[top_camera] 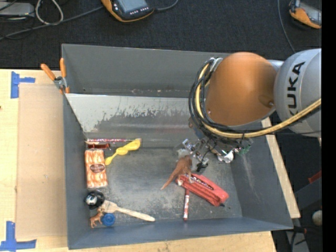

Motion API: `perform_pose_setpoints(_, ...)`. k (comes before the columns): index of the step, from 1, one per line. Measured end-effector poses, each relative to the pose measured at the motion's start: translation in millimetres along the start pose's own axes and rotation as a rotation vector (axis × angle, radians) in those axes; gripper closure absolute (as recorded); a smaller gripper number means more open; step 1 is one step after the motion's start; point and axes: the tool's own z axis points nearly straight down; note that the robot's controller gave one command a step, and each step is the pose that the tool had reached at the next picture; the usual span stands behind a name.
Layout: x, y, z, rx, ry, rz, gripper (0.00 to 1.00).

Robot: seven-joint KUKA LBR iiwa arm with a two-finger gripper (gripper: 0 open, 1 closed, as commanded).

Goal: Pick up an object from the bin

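Observation:
My gripper (pixel 201 160) hangs low in the right half of the bin, under the arm's orange cover. Just below and left of it lies a brown toy dinosaur (pixel 178 173), its upper end close to the gripper; whether they touch I cannot tell. A red flat packet (pixel 206 189) lies slantwise right below the gripper. A thin red stick (pixel 185 207) lies beside the packet's left end, near the front wall.
Along the left wall lie an orange snack packet (pixel 96 169), a yellow toy (pixel 124 150), a dark red bar (pixel 107 141), a black ball (pixel 94 198), a wooden stick with a blue cap (pixel 126 212) and a small brown animal figure (pixel 96 221).

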Motion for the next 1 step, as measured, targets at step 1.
perform_pose_setpoints(1,-0.7,-0.4,-17.4,0.003,-0.004,0.001,1.0)
